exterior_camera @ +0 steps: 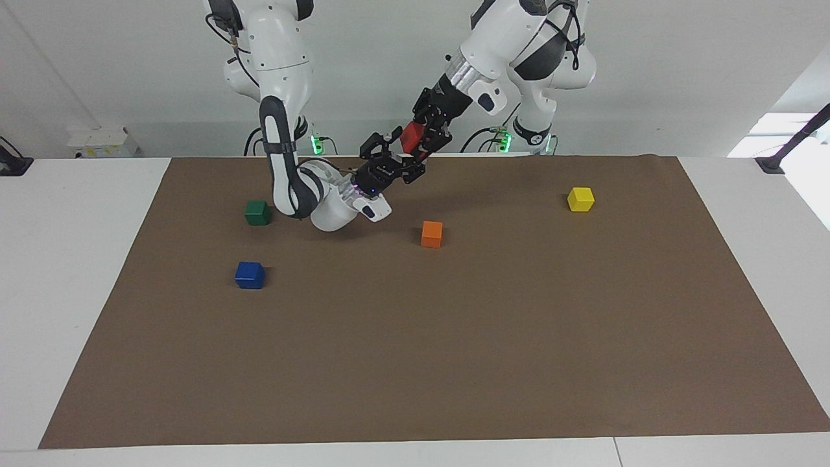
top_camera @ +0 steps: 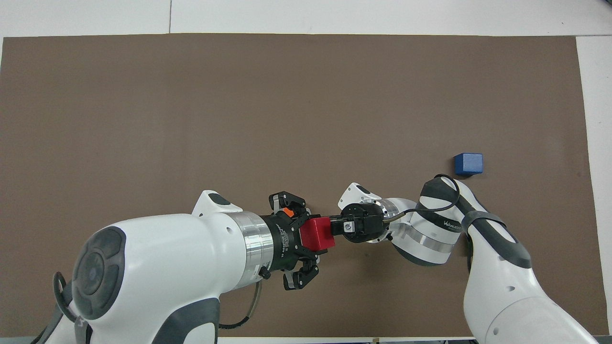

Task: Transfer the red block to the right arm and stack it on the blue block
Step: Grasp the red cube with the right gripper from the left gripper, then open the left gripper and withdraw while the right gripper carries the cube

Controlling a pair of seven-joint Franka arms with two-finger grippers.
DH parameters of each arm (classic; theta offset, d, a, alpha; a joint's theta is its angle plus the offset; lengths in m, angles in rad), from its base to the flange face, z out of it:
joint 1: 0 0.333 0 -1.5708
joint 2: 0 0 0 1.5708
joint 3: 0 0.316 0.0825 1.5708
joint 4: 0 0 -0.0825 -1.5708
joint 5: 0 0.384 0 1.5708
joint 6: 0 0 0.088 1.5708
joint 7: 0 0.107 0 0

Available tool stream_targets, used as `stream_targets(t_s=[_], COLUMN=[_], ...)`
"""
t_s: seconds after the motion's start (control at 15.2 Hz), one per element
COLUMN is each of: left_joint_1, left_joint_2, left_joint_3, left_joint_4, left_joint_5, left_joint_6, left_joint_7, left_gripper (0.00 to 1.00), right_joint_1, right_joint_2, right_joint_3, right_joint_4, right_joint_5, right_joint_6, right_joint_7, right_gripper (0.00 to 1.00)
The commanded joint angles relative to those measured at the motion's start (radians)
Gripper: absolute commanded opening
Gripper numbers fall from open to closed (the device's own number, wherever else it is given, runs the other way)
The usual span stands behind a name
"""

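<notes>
Red block [exterior_camera: 410, 137]: held aloft over the robots' edge of the tabletop [exterior_camera: 454, 337], presented sideways for the handover.
Left pincer [exterior_camera: 425, 137]: clamped on the red block.
Right pincer [exterior_camera: 394, 154]: meets the block; fingers spread around it, not visibly closed.
Blue block [exterior_camera: 249, 275]: on the tabletop toward the right arm's end, top bare for stacking.

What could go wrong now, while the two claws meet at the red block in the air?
1. The left claw holds the red block above the mat; if it lets go before the right claw grips firmly, the block may drop.
2. The two claws are very close, so their fingers may collide.
3. A skewed grip could spoil stacking on the blue block.
</notes>
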Motion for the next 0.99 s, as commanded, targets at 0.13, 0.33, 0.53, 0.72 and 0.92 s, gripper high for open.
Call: stream_targets(t_s=[0.13, 0.33, 0.53, 0.72, 0.92], left_joint_1=[-0.003, -0.003, 0.012, 0.056, 0.157], left_joint_2=[-0.030, -0.029, -0.026, -0.036, -0.036], left_joint_3=[-0.001, -0.001, 0.005, 0.010, 0.010], left_joint_4=[-0.030, -0.027, -0.018, -0.001, 0.012], left_joint_5=[-0.022, -0.020, -0.013, -0.004, 0.024], left_joint_6=[0.012, 0.012, 0.001, -0.025, -0.114], left_joint_7=[-0.009, 0.016, 0.013, 0.029, 0.173], left_gripper=[0.00, 0.66, 1.00, 1.00, 1.00], right_joint_1=[0.005, 0.006, 0.009, 0.009, -0.006], right_joint_2=[0.010, 0.009, 0.003, 0.000, -0.043], right_joint_3=[0.000, 0.000, 0.000, 0.000, -0.005], right_joint_4=[0.010, 0.010, 0.017, 0.024, 0.032], right_joint_5=[0.017, 0.014, 0.014, 0.014, -0.007], right_joint_6=[0.040, 0.041, 0.045, 0.048, 0.131], right_joint_7=[-0.049, -0.050, -0.052, -0.050, -0.018], right_gripper=[0.00, 0.00, 0.00, 0.00, 0.00])
